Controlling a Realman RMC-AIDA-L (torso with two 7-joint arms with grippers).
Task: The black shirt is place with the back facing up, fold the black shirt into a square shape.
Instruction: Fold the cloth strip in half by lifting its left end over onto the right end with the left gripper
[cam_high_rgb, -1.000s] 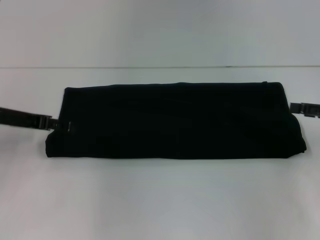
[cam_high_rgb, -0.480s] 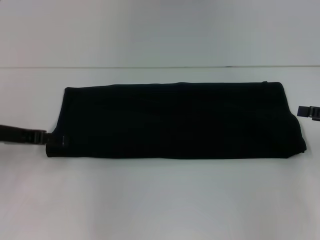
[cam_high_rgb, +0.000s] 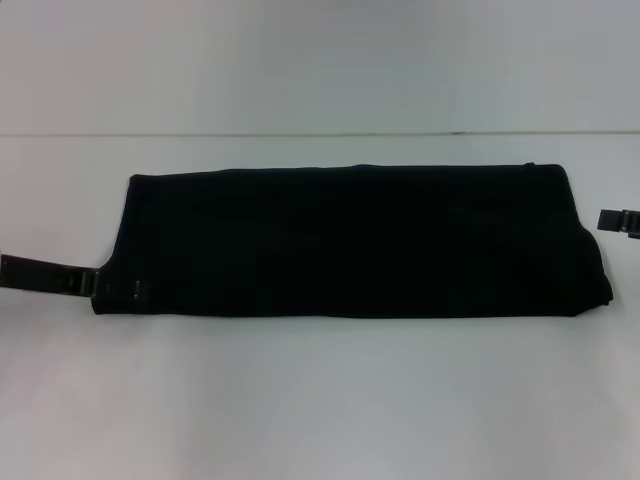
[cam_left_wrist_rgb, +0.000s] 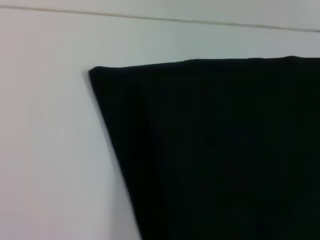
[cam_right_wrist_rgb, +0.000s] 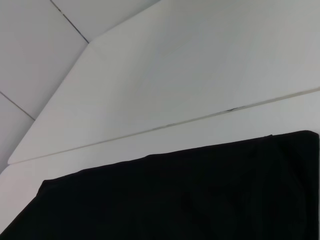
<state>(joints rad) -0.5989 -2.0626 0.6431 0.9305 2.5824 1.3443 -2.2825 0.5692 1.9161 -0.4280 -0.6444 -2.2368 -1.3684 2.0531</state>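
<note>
The black shirt (cam_high_rgb: 350, 240) lies flat on the white table (cam_high_rgb: 320, 400), folded into a long band running left to right. My left gripper (cam_high_rgb: 108, 286) reaches in low from the left and meets the shirt's near-left corner. My right gripper (cam_high_rgb: 608, 219) sits at the far right, a short gap off the shirt's right edge. The left wrist view shows a far corner of the shirt (cam_left_wrist_rgb: 225, 150) on bare table. The right wrist view shows the shirt's far edge (cam_right_wrist_rgb: 200, 195). No print shows on the fabric.
A thin seam (cam_high_rgb: 300, 134) crosses the table behind the shirt. White table surface lies in front of the shirt and beyond both its ends.
My left gripper has slid along the shirt's left edge toward me, down to the near-left corner. My right gripper has pulled back to the right, away from the shirt.
</note>
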